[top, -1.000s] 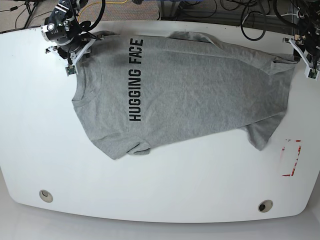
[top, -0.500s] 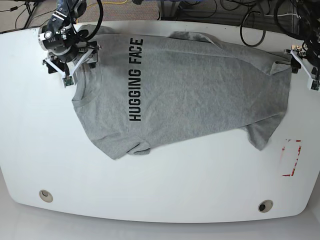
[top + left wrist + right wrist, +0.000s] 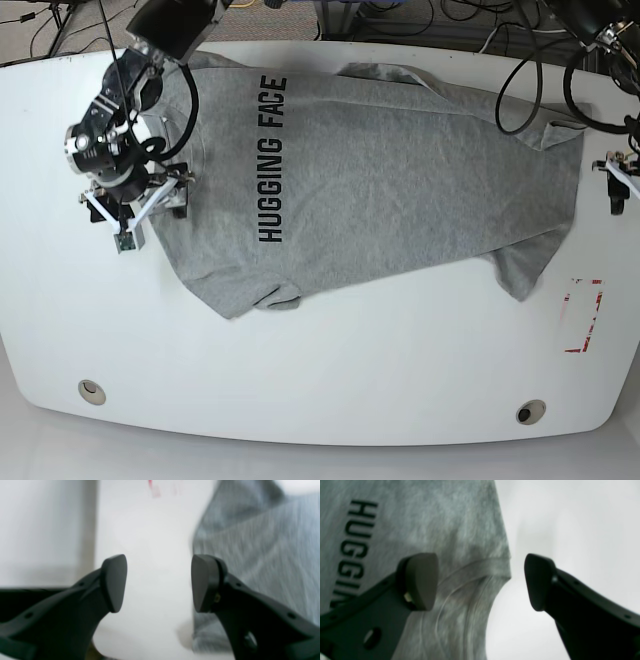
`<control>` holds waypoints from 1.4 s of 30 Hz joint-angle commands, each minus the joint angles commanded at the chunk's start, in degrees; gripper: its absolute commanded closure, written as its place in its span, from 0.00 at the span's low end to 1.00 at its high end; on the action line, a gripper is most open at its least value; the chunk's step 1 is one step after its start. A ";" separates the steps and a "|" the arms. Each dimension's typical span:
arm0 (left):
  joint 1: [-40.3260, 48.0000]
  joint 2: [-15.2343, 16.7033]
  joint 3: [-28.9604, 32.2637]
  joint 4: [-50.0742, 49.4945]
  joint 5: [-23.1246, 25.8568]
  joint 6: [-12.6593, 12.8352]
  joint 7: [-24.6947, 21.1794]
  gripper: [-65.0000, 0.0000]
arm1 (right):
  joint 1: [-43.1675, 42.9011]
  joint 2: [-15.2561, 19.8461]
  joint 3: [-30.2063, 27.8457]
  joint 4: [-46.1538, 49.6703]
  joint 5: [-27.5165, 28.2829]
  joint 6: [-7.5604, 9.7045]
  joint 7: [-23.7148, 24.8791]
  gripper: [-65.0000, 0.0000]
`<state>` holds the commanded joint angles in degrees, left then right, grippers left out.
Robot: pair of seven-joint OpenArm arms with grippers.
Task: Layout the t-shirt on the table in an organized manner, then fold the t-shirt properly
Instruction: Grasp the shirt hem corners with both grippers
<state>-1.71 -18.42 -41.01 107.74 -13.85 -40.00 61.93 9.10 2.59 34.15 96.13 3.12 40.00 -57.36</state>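
While right hand (image 3: 480,582) gapes wide, t-shirt (image 3: 460,555) collar edge lies between fingers

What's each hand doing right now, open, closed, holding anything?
Left hand: open, holding nothing, over bare table beside the t-shirt edge.
Right hand: open, holding nothing, straddling the t-shirt's collar edge.

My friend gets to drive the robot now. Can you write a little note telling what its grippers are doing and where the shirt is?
Left gripper: open, empty, over bare table beside the t-shirt's hem edge.
Right gripper: open, empty, at the collar end.
T-shirt: lies spread on the table, lettering up; one sleeve is tucked under and the hem corner is skewed.
Done: rough layout.
Left: smooth the sleeve and hem, then every fold.
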 joint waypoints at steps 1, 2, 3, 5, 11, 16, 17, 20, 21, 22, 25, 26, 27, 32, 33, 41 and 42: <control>-1.32 0.00 1.14 -0.79 0.79 0.00 0.00 0.42 | 1.32 0.35 0.00 -2.37 0.00 0.00 1.32 0.23; -2.29 0.00 1.85 -1.49 1.32 0.00 0.00 0.42 | 2.11 0.70 0.00 -4.13 0.00 0.00 2.46 0.23; -3.96 0.00 2.81 -2.99 2.02 0.00 -0.09 0.42 | 3.43 0.88 -0.09 -7.38 0.00 0.00 4.31 0.23; -6.77 0.00 3.78 -5.80 2.73 0.00 -0.09 0.42 | 5.54 2.64 -0.09 -12.22 0.00 0.00 7.03 0.23; -12.22 0.00 4.22 -13.01 3.16 0.00 -0.35 0.42 | 10.11 5.71 -0.09 -25.05 0.00 0.00 13.54 0.23; -14.51 0.00 4.31 -17.05 3.16 0.00 -2.81 0.42 | 12.13 6.95 -0.18 -33.05 0.00 0.00 17.49 0.23; -14.59 0.00 4.31 -17.32 3.16 0.00 -3.16 0.42 | 12.22 6.95 -0.18 -33.49 0.00 0.00 17.76 0.23; -14.68 0.00 4.31 -18.73 3.16 0.00 -5.10 0.42 | 12.04 6.68 -0.18 -34.20 0.00 0.00 18.90 0.23; -14.68 0.00 4.31 -19.08 3.16 0.00 -5.36 0.42 | 11.87 6.33 -0.35 -34.20 0.00 0.00 19.08 0.23; -14.68 0.00 4.31 -19.43 3.16 0.00 -5.63 0.42 | 11.78 5.54 -1.32 -34.20 0.00 0.00 19.25 0.23; -14.77 0.00 4.31 -19.69 3.16 0.00 -5.71 0.42 | 10.81 4.48 -4.04 -34.20 0.00 0.00 19.25 0.23; -14.68 0.00 4.31 -19.69 3.16 0.00 -5.71 0.42 | 10.29 4.40 -4.84 -34.20 0.09 0.00 19.25 0.23; -14.59 0.00 4.31 -19.69 3.16 0.00 -5.71 0.42 | 9.93 4.31 -5.54 -34.11 0.44 0.00 19.25 0.24; -14.51 0.00 4.31 -20.13 3.25 0.00 -5.80 0.42 | 9.23 1.93 -7.38 -34.11 0.00 0.00 19.78 0.24; -14.51 0.00 4.31 -20.57 3.52 0.00 -5.80 0.42 | 9.05 1.49 -7.38 -34.11 0.00 0.00 20.13 0.24; -16.62 0.00 4.40 -30.77 8.26 0.00 -9.76 0.42 | 8.62 1.14 -7.56 -34.11 0.00 0.00 21.98 0.52; -17.32 0.00 4.40 -32.88 9.14 0.00 -10.81 0.42 | 8.70 1.23 -7.56 -34.11 0.00 0.00 21.98 0.60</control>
<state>-19.03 -18.42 -36.62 74.86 -4.70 -40.00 51.12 17.80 3.82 26.59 62.02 3.12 40.00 -35.38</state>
